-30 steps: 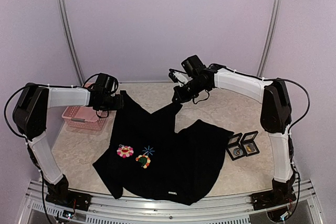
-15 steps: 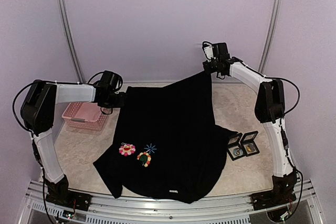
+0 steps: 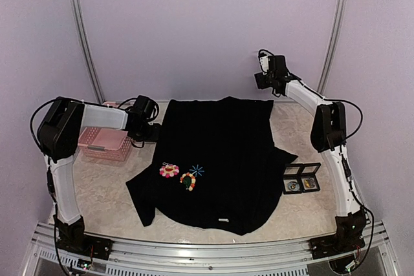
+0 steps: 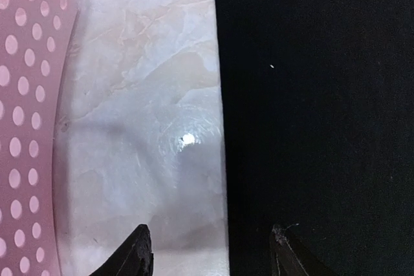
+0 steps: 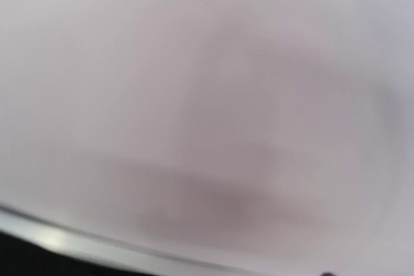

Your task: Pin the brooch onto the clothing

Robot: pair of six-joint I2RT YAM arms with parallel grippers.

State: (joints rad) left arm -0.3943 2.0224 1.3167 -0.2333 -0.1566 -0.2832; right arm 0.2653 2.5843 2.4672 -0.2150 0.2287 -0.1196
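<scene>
One black T-shirt (image 3: 220,153) bears one pink flower patch (image 3: 169,170), one orange flower patch (image 3: 189,181) and one blue starburst (image 3: 196,170). One pink basket (image 3: 103,145) sits at the table's left edge, and two black-framed boxes (image 3: 292,185) sit near its right edge.

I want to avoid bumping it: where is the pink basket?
Top view: the pink basket sits at far left, just left of the black T-shirt.

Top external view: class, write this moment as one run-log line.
black T-shirt flat on table | left gripper open at its left edge | right gripper high, clear of T-shirt
</scene>
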